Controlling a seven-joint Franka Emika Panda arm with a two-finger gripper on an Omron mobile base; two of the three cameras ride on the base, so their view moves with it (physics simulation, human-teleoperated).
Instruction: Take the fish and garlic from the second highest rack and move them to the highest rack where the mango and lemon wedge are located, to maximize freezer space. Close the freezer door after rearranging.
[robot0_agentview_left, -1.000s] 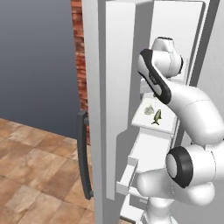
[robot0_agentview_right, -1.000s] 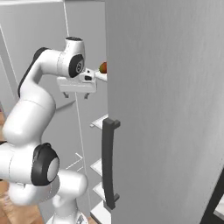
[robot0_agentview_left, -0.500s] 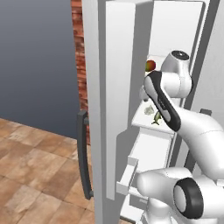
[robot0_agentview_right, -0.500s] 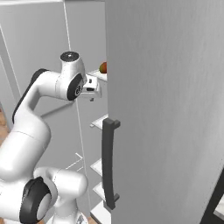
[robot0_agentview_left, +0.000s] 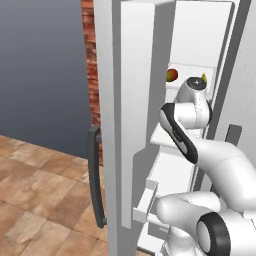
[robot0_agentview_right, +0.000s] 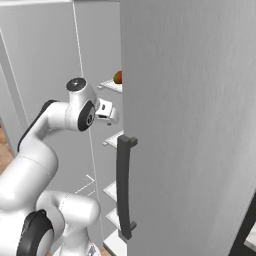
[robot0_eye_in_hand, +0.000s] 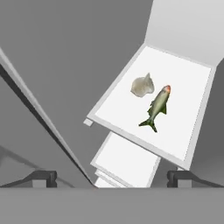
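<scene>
The gripper, jaws wide open, hangs above the fish and garlic; descending off-centre could nudge the close-set pair apart.

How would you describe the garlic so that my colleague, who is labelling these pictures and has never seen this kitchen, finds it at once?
Look into the tall white-lined freezer and find the plain flat white shelf slab in the hand view. Two things lie on it side by side: a slim green-grey fish with a reddish head and, beside it, the garlic, a small whitish-grey bulb. Its rounded shape and pointed tip set it apart.
</scene>
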